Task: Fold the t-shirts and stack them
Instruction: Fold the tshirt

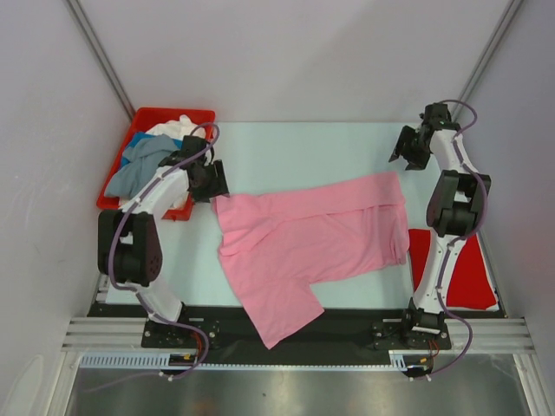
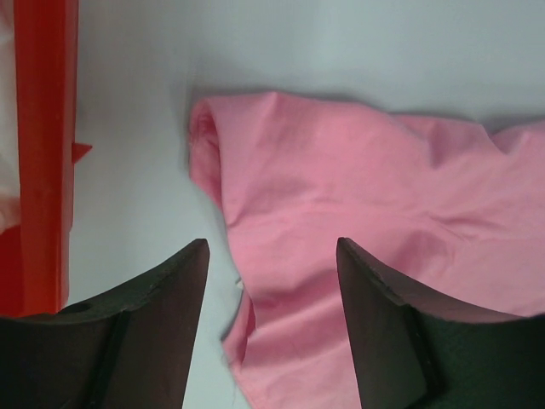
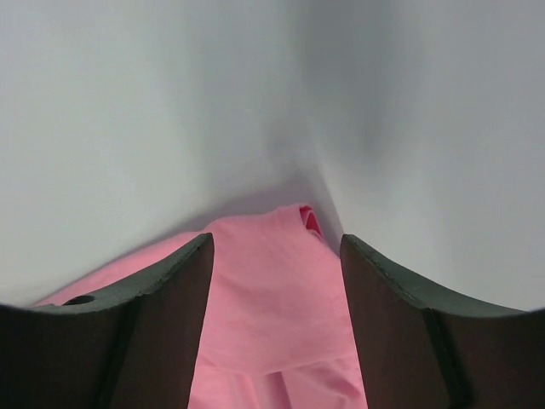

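The left end effector [image 1: 211,180], seen from the top camera, hovered with its dark fingers spread at the far left corner of the pink t-shirt [image 1: 303,243], pinching nothing. The right end effector [image 1: 408,147] stood spread too, just beyond the shirt's far right corner. The soft, matte shirt lay flattened and lightly creased across the middle of the pale, smooth bench [image 1: 295,143], one squarish flap reaching past the near edge. A red t-shirt [image 1: 473,273] lay flat at the near right, partly behind the right arm. At the far left, the hard-walled red bin [image 1: 173,112] held a crumpled grey-blue t-shirt [image 1: 139,166] and a white t-shirt [image 1: 172,130].

From the left wrist, two wedge-shaped black fingers [image 2: 157,328] stood apart above the shirt's rounded, rolled corner, with the bin's glossy wall at the left.

From the right wrist, the curved fingers [image 3: 153,324] were likewise apart and empty, framing a pointed pink corner against bare bench.
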`<state>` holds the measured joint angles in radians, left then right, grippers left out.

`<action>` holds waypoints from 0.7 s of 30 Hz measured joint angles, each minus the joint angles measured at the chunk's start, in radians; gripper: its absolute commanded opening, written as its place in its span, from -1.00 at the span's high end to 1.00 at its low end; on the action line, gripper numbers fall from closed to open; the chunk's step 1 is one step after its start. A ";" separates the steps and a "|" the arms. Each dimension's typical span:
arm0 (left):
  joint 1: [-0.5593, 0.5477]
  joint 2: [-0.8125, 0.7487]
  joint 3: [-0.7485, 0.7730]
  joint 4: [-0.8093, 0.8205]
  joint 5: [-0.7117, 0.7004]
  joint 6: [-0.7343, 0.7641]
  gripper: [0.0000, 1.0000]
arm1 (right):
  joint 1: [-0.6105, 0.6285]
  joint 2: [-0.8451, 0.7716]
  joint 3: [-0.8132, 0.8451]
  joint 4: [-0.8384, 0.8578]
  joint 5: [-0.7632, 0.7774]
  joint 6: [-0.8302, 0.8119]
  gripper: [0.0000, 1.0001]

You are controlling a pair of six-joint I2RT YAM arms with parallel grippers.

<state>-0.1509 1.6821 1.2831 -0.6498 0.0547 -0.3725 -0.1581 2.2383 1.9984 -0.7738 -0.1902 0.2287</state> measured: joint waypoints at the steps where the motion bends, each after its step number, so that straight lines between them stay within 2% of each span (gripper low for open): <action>1: 0.000 0.028 0.018 0.002 -0.006 0.008 -0.32 | 0.001 0.016 0.000 -0.001 -0.005 -0.003 -0.33; 6: 0.004 0.114 0.076 0.012 -0.026 0.019 -0.30 | 0.006 0.075 0.000 -0.007 -0.012 -0.020 -0.31; 11: 0.013 0.198 0.126 0.030 -0.025 0.019 -0.17 | 0.008 0.087 0.002 -0.006 -0.026 -0.029 -0.18; 16: 0.018 0.273 0.183 0.031 -0.026 0.023 -0.15 | 0.013 0.111 0.000 0.004 -0.049 -0.032 -0.15; 18: 0.018 0.291 0.197 0.027 -0.026 0.023 -0.07 | 0.013 0.117 -0.008 0.007 -0.055 -0.032 -0.14; 21: 0.018 0.317 0.217 0.020 -0.026 0.026 -0.05 | 0.013 0.120 -0.011 0.011 -0.063 -0.031 -0.08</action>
<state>-0.1329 1.9991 1.4998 -0.6300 0.0288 -0.3470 -0.1452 2.3581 1.9869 -0.7631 -0.2531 0.1974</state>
